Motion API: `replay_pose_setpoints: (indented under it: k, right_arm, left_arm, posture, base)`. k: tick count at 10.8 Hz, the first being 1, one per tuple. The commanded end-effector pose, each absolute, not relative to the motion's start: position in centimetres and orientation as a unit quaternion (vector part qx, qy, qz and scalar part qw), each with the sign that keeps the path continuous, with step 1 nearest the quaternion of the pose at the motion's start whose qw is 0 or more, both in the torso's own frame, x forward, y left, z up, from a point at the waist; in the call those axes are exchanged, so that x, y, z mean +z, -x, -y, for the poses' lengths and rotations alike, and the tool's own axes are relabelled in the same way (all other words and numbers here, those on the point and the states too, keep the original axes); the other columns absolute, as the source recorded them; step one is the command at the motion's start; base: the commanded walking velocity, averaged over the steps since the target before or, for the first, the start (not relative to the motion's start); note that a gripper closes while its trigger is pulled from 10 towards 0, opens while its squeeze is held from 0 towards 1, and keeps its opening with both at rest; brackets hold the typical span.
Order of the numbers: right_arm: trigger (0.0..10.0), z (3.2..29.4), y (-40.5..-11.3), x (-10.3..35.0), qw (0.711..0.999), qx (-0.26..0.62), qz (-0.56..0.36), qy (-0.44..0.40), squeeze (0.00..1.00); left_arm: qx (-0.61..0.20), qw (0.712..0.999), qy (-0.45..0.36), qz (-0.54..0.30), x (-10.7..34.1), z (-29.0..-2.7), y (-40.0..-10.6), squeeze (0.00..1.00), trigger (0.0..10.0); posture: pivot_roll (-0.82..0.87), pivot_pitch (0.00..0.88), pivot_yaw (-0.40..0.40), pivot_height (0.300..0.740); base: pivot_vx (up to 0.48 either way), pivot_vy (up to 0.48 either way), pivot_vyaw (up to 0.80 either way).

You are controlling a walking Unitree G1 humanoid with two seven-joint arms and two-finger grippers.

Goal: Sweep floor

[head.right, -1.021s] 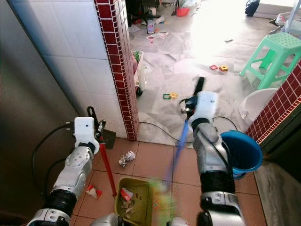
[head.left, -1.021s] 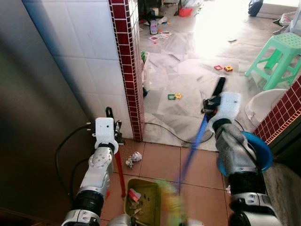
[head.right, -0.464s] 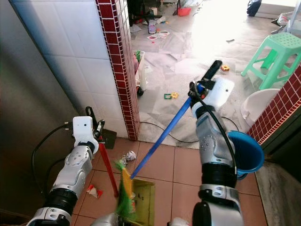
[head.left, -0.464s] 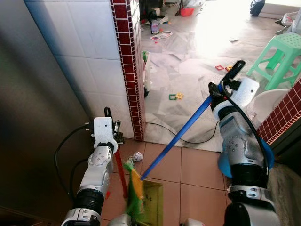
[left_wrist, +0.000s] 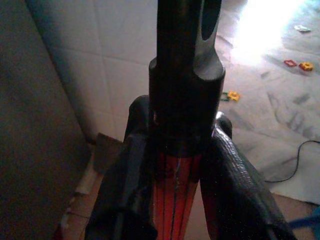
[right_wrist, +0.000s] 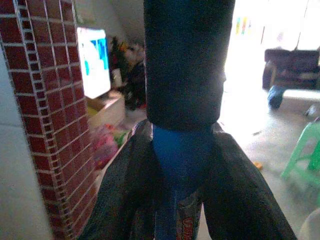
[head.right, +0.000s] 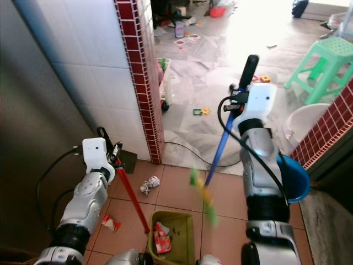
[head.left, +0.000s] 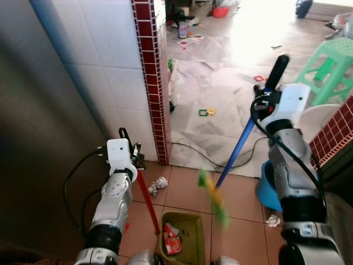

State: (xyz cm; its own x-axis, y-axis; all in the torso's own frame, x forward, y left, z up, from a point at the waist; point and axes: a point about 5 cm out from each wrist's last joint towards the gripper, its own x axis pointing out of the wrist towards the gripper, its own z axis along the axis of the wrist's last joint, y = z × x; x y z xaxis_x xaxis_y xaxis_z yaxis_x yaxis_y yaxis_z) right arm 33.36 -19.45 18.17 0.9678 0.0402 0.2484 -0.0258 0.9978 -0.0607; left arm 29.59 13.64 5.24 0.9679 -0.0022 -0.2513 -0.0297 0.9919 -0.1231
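The right gripper (right_wrist: 182, 165) is clamping the blue broom (head.right: 220, 146) while the left gripper (left_wrist: 177, 165) is gripping the red-handled dustpan (head.right: 168, 234), steadying it to catch debris.

dustpan (head.left: 182, 243) low centre, paper ball (head.left: 158, 184) behind-left, stool (head.left: 325, 61) far right

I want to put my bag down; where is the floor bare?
Bare tiles lie between the dustpan and the blue bucket. It is crowded by the pillar: crumpled paper, a cable, toys beyond.
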Motion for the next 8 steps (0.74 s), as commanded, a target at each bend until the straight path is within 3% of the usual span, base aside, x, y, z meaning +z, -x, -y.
replay_pose_setpoints:
  k: [1,4,6,8]
  right_arm:
    - [10.0,18.8,-33.0,19.3,0.985,0.021,0.162,0.049,0.0]
    - [10.0,18.8,-32.2,16.5,0.988,-0.004,0.133,0.08,0.0]
    - [10.0,18.6,-32.2,15.6,0.988,-0.008,0.122,0.094,0.0]
    - [10.0,18.7,-32.4,15.4,0.988,-0.011,0.118,0.096,0.0]
  left_arm:
    - [0.005,0.993,0.063,-0.1,6.5,-14.2,-29.7,0.0,10.0]
    - [-0.001,0.995,0.091,-0.051,8.4,-14.4,-28.9,0.0,10.0]
    - [-0.02,0.994,0.103,-0.034,9.5,-14.0,-28.7,0.0,10.0]
    - [-0.02,0.993,0.106,-0.042,9.2,-14.1,-28.5,0.0,10.0]
  posture:
    - [-0.11,0.0,0.076,0.74]
    - [-0.1,0.0,0.073,0.74]
    - [-0.09,0.0,0.067,0.74]
    - [-0.09,0.0,0.066,0.74]
  base:
    - [0.0,0.0,0.0]
    - [0.0,0.0,0.0]
    - [0.0,0.0,-0.8]
    - [0.0,-0.15,-0.23]
